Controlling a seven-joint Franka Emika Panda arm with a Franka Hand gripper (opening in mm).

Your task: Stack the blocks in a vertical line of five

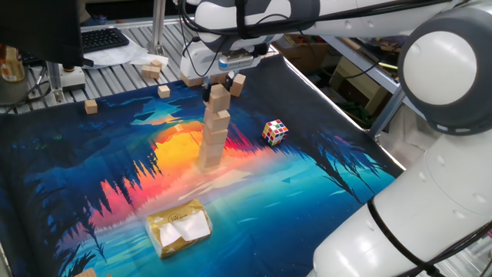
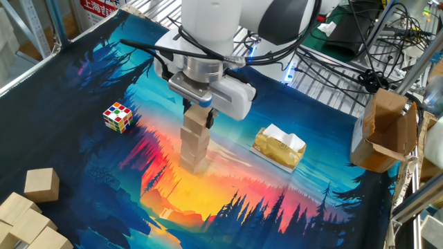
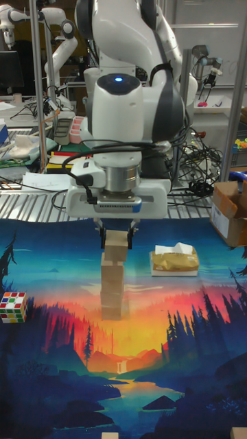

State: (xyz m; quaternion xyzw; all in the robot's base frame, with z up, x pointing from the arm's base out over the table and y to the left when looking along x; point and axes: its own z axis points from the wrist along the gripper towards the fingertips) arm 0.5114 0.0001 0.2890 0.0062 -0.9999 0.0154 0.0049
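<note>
The end effector (image 3: 116,237) sat clamped on the top block (image 3: 117,246). That block rested, slightly askew, on the stack (image 3: 112,288).

End effector (image 3: 116,238) fingertips on both sides of top block (image 3: 116,241); contact clear (tall fixed view).

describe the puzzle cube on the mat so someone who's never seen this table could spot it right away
Start at the stack of wooden blocks in the middle of the sunset-print mat, under the tool. The puzzle cube sits alone on the mat to one side of the stack, apart from it. It is the only multicoloured cube; the others are plain tan wood.
</note>
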